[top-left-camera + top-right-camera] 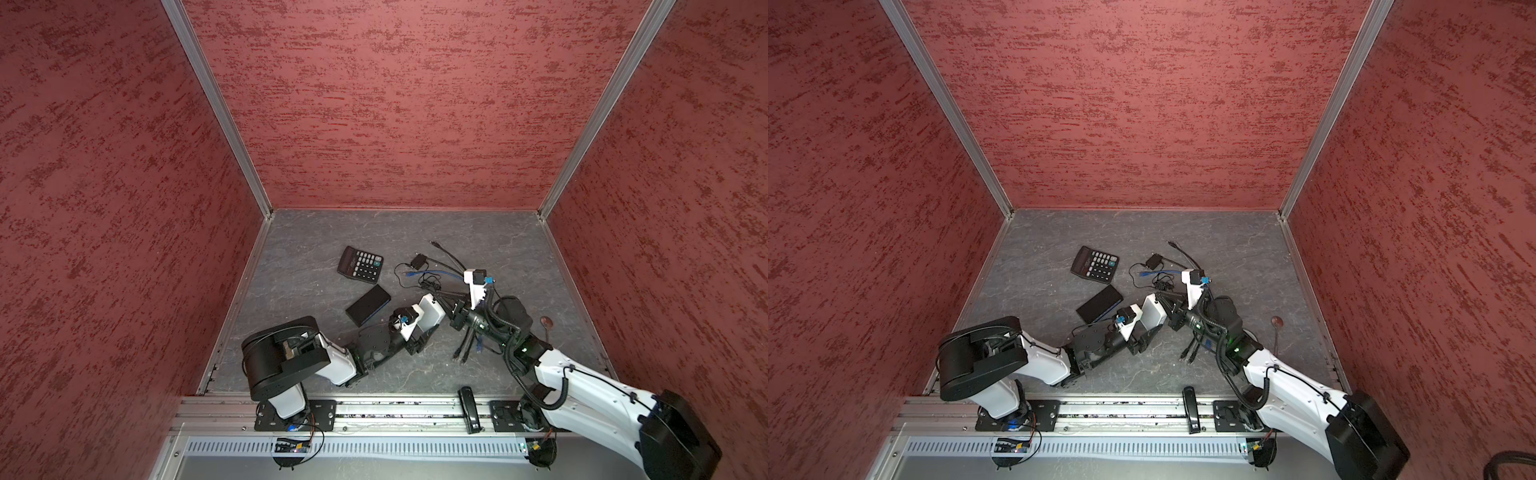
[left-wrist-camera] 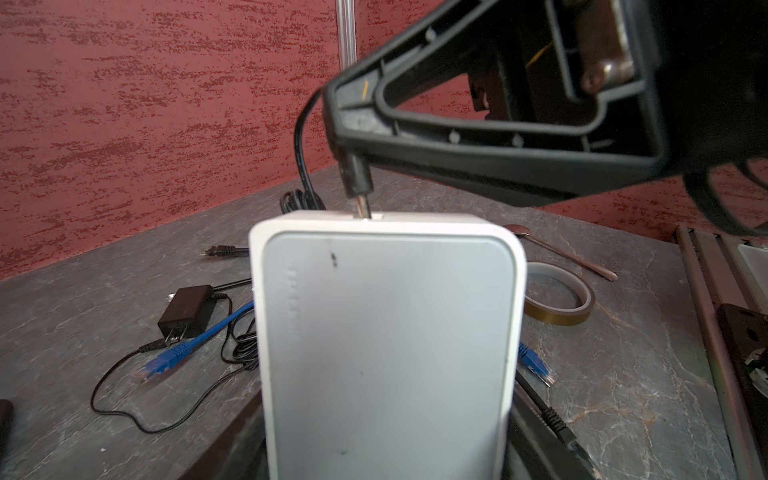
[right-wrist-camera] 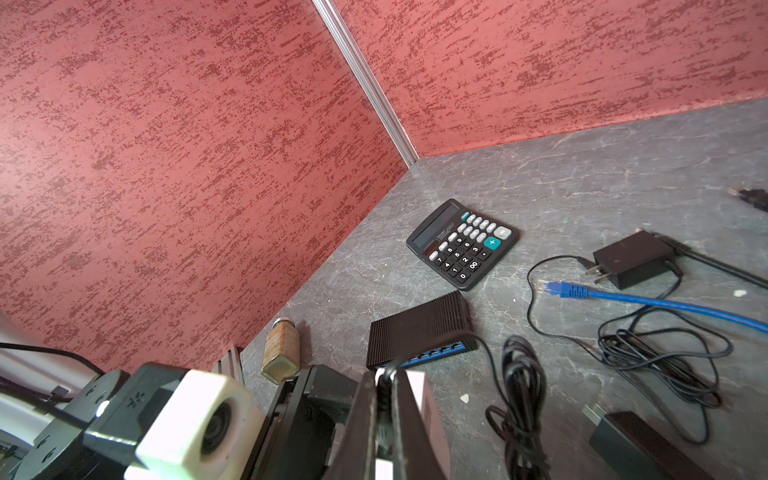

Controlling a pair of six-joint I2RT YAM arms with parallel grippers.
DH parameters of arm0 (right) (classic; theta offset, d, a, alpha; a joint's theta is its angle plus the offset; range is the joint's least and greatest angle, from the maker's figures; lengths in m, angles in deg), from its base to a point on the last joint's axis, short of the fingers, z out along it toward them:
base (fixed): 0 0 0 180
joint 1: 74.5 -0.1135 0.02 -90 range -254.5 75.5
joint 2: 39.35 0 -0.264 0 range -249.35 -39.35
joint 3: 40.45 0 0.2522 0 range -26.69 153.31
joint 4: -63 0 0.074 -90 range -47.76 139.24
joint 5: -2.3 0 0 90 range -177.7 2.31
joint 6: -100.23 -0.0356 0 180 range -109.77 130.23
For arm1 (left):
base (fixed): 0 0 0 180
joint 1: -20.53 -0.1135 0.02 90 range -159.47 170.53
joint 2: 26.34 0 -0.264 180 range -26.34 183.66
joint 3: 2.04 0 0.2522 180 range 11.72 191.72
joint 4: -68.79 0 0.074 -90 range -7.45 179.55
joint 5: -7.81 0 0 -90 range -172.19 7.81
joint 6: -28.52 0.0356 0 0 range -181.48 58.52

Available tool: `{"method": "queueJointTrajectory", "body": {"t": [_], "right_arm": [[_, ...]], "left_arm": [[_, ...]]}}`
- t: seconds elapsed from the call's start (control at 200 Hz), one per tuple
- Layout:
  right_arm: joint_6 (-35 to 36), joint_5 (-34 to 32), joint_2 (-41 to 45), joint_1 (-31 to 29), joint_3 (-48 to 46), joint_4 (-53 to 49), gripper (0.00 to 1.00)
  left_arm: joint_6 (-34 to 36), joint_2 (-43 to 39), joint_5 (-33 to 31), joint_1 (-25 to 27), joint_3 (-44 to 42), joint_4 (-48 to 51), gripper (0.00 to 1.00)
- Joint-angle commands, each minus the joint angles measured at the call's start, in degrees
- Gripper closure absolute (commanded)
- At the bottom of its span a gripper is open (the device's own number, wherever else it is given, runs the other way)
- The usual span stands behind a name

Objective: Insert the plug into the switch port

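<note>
**A:** Right claw (image 3: 384, 384)?
**B:** Pinched tight on the plug (image 2: 355, 178). Its pin touches the port (image 2: 368, 216) on the switch (image 2: 386, 332) edge; depth, can't tell.
**A:** Left claw (image 1: 428, 323)?
**B:** Spread wide, clamping the switch above the table (image 1: 299, 286). Cables (image 2: 208, 332) and tape (image 2: 557, 299) lie close; open table toward the back wall. Left arm (image 1: 340, 361) lies low, right arm (image 1: 582, 386) reaches in; they meet mid-table.

Smooth matt white plastic switch (image 2: 386, 332), blk plastic plug (image 2: 356, 180) w/ shiny metal tip, rough red walls (image 1: 395, 104), stone-look tabletop (image 1: 478, 232).
</note>
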Motion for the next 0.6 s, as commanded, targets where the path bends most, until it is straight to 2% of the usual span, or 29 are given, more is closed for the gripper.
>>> {"method": "queueJointTrajectory", "body": {"t": [0.0,0.321,0.591], "right_arm": [[-0.4,-0.8,-0.5,0.0,-1.1,0.2,1.0],[2.8,-1.9,-0.3,-0.3,-1.5,-4.4,1.0],[4.7,-2.4,-0.9,-0.8,-1.3,-10.0,1.0]], "left_arm": [[-1.1,0.1,1.3,0.3,1.8,-5.8,1.0],[-4.1,-1.8,0.3,-0.2,2.2,-5.6,1.0],[-1.6,-5.9,-1.3,-0.4,4.1,0.3,1.0]]}}
